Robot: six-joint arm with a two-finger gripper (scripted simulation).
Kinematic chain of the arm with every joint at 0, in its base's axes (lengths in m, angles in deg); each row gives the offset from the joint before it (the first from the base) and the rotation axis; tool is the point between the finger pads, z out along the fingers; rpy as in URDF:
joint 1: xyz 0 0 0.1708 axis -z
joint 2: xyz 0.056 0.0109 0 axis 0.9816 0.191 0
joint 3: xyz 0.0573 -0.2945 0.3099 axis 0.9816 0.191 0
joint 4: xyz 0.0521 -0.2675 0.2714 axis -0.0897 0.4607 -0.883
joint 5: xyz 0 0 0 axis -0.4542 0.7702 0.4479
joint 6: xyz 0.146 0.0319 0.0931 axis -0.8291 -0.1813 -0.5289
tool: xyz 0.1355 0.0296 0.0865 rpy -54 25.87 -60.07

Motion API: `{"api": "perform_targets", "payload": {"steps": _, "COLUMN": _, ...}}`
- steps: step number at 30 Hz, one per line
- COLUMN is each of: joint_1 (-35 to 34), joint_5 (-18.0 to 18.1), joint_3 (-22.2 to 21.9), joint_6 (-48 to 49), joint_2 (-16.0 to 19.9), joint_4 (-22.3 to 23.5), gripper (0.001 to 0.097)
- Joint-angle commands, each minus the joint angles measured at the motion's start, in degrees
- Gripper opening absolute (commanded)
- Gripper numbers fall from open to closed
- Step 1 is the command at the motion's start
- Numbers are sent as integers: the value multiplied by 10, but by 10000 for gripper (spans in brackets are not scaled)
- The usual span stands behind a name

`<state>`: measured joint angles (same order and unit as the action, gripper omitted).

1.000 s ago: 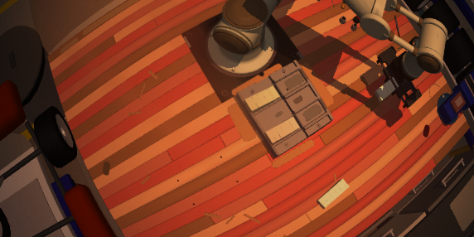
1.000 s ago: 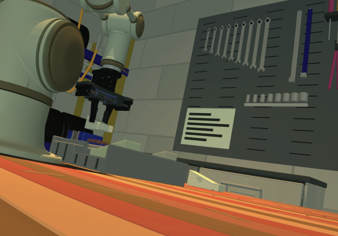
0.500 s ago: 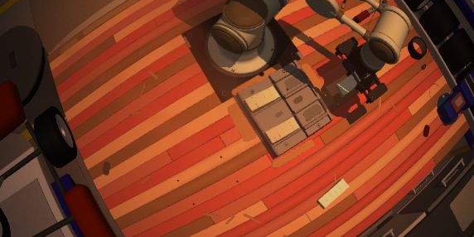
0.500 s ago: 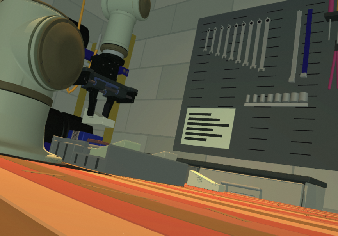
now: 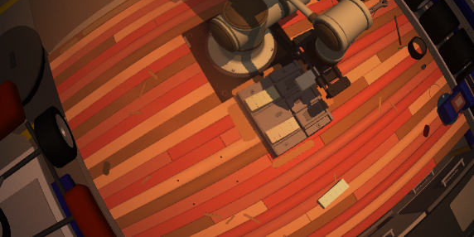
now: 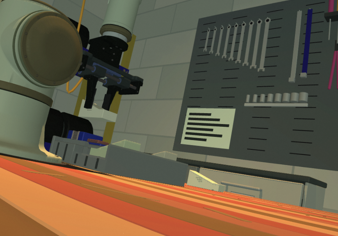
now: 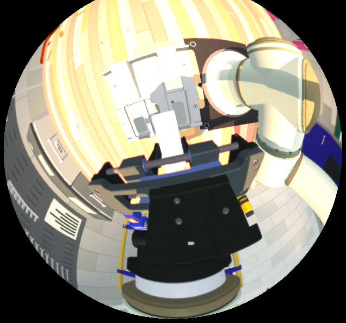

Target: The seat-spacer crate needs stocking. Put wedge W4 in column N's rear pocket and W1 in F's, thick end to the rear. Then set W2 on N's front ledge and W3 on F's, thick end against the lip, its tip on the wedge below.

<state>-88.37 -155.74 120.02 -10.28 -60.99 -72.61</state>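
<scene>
A pale wedge [image 6: 98,113] hangs in the air above the grey crate [image 5: 285,107], my gripper [image 6: 98,105] closed on it with a dark finger on each side. In the wrist camera the wedge [image 7: 167,135] points up the picture toward the crate [image 7: 155,93]. Two cream wedges [image 5: 259,100] [image 5: 282,129] sit in the crate's left column. The right column's pockets lie in the arm's shadow and look empty. A fourth wedge [image 5: 333,193] lies flat on the plank bench, well in front of the crate. I cannot read the wedge labels.
Behind the crate the arm's round base [image 5: 241,49] stands on a dark plate. A pegboard of spanners [image 6: 262,72] hangs on the block wall. Rings and a spanner [image 5: 379,6] lie near the bench's far right edge. Tyres [image 5: 55,136] stand off the bench's left.
</scene>
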Motion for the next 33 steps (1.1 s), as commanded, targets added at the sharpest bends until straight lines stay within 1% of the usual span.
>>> {"api": "perform_targets", "payload": {"steps": 1, "joint_1": 9, "joint_5": -2, "joint_3": 3, "joint_6": 9, "joint_2": -7, "joint_4": 0, "gripper": 48}}
{"api": "perform_targets", "payload": {"steps": 6, "joint_1": 57, "joint_5": -16, "joint_3": 25, "joint_6": 57, "joint_2": -42, "joint_4": 0, "gripper": 48}}
{"api": "perform_targets", "payload": {"steps": 11, "joint_1": 94, "joint_5": -26, "joint_3": 38, "joint_6": 94, "joint_2": -64, "joint_4": 0, "gripper": 48}}
{"api": "perform_targets", "payload": {"steps": 17, "joint_1": 116, "joint_5": -31, "joint_3": 44, "joint_6": 116, "joint_2": -77, "joint_4": 0, "gripper": 48}}
{"api": "perform_targets", "payload": {"steps": 24, "joint_1": 120, "joint_5": -32, "joint_3": 46, "joint_6": 120, "joint_2": -79, "joint_4": 0, "gripper": 48}}
{"api": "perform_targets", "payload": {"steps": 26, "joint_1": 120, "joint_5": -25, "joint_3": 51, "joint_6": 120, "joint_2": -78, "joint_4": 0, "gripper": 48}}
{"api": "perform_targets", "payload": {"steps": 31, "joint_1": 120, "joint_5": 26, "joint_3": 90, "joint_6": 120, "joint_2": -66, "joint_4": 0, "gripper": 48}}
{"api": "perform_targets", "payload": {"steps": 33, "joint_1": 120, "joint_5": 35, "joint_3": 97, "joint_6": 120, "joint_2": -63, "joint_4": 0, "gripper": 48}}
